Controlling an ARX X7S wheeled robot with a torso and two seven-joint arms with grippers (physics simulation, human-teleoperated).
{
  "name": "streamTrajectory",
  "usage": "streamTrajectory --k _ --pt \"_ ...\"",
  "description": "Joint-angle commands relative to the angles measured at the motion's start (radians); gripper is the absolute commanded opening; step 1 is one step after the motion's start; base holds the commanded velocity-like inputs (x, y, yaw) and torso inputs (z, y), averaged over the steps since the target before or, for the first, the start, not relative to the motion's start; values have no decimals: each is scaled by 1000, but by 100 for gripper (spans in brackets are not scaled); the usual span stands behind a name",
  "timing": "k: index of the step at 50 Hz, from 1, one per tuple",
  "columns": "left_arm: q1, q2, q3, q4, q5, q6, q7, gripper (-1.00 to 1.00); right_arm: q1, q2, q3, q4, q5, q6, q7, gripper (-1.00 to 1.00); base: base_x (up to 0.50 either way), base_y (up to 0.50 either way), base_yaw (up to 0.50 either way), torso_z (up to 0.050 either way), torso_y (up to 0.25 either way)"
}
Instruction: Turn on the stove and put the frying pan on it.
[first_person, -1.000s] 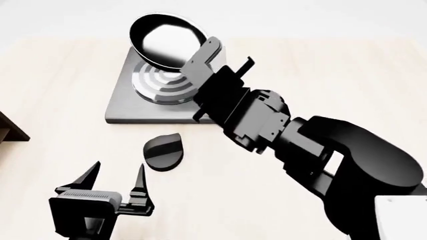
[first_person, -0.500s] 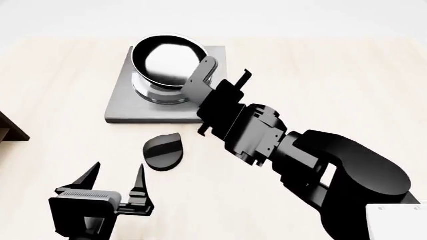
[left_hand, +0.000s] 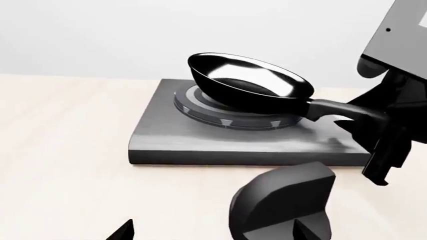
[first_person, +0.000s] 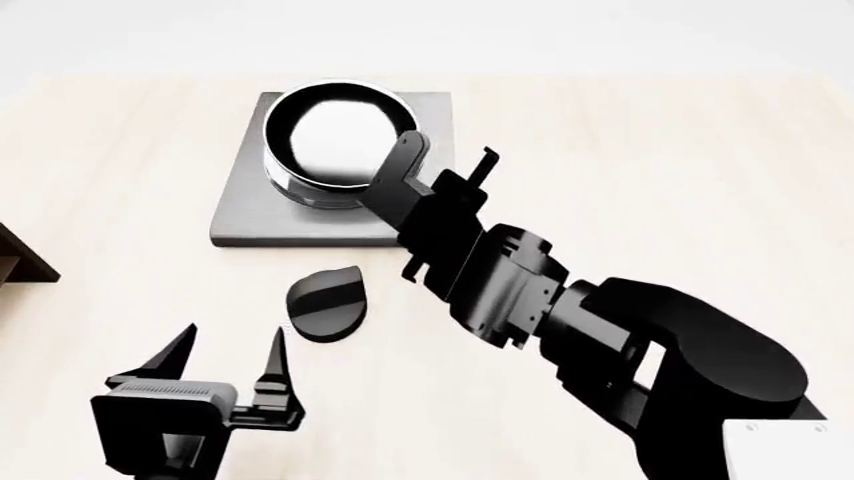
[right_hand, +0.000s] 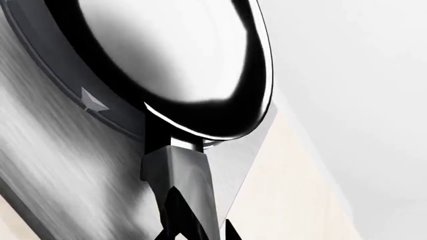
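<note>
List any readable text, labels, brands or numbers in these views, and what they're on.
None. No readable text in any view.
The stove has only small plain triangle marks around the burner ring, no characters.
The knob, frying pan, left gripper and right gripper carry no lettering or numbers.

The frying pan (first_person: 331, 133) sits on the stove (first_person: 254, 215) ahead of me, the knob (first_person: 327, 303) before the stove, my left pincer (first_person: 227, 355) nearer still.

Pale wooden table (first_person: 641, 150) bears the stove (first_person: 247, 215) and knob (first_person: 327, 303).
</note>
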Motion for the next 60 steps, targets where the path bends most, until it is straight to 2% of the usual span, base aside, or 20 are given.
streamTrajectory --k 1,5,6,21,30,46,48,50,54,60 --pt "1 -3 -4 -1 -9 5 1 100 -2 0 16 4 -83 11 34 -100 0 0 0 0 0" --pt "2 -4 -3 -1 -8 7 -1 100 -3 0 18 4 -77 16 32 -100 0 0 0 0 0" --pt "2 -3 -3 -4 -9 6 0 100 -3 0 18 2 -77 19 31 100 0 0 0 0 0" --pt "1 -4 3 -11 -6 13 -2 100 -2 0 20 7 -51 16 5 100 0 0 0 0 0" --pt "0 -6 6 -9 -8 10 -4 100 44 0 30 19 217 12 -128 100 0 0 0 0 0" --pt "1 -9 7 -7 -8 11 -12 100 92 6 39 5 308 -52 -159 100 0 0 0 0 0" --pt "1 -10 6 -5 -9 10 -13 100 97 21 44 -25 314 -48 -150 100 0 0 0 0 0" --pt "2 -13 1 2 -12 7 -18 100 116 111 77 -189 347 -39 -86 100 0 0 0 0 0" --pt "1 -13 1 5 -9 3 -26 100 119 201 84 -346 338 -56 -16 100 0 0 0 0 0" --pt "-9 -14 6 16 -2 -18 -42 100 100 400 128 -694 375 -90 105 100 0 0 0 0 0"
